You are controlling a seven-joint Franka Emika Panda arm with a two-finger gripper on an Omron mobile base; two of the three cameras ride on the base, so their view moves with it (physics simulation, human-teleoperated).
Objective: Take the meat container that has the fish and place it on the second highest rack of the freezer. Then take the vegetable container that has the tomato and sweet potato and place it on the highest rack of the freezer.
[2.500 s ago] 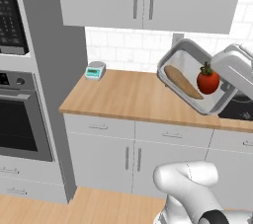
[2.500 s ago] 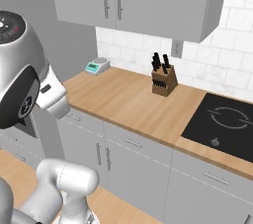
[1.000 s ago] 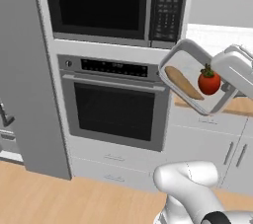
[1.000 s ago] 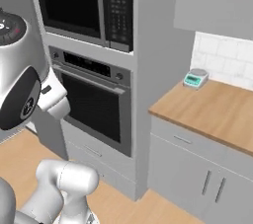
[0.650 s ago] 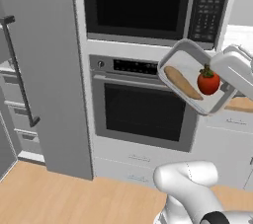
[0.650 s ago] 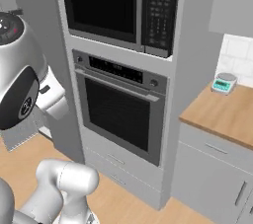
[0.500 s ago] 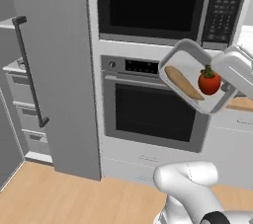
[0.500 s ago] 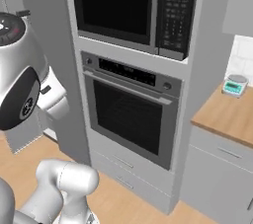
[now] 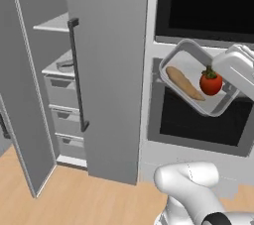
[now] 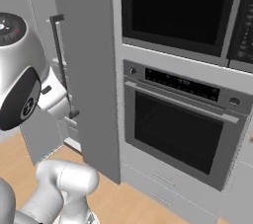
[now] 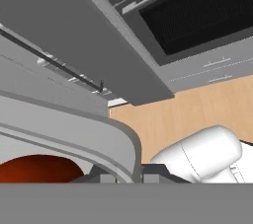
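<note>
1. The gripper (image 11: 124, 177) is clamped narrow on the rim of the vegetable container (image 9: 184, 68), one fingertip on each side of the wall; in the hand view the grey rim curves right between the two dark tips.
2. In the left base view the container hangs tilted in the air, its open face turned toward the camera, directly left of the white hand.
3. The tomato (image 9: 211, 83) lies inside the container at the end nearest the hand, almost touching the hand's housing; in the hand view it is the red mass just left of the fingertips.
4. The sweet potato (image 9: 184, 83) lies in the same container, just beyond the tomato on the side away from the hand, stretched diagonally along the floor of the tray.
5. The freezer (image 9: 63, 95) stands well to the left of the held container, its door (image 9: 111, 70) swung open with the long black bar handle (image 9: 78, 73) facing out.
6. Inside, the highest rack (image 9: 53, 22) is a flat white shelf, farther left than the container and above it.
7. Below the second shelf, grey drawers (image 9: 61, 115) are stacked, lower than the gripper.
8. The oven (image 10: 180, 127) sits behind the container, with the microwave (image 10: 180, 13) above it.
9. The wooden floor (image 9: 74, 199) lies far beneath the hand.
</note>
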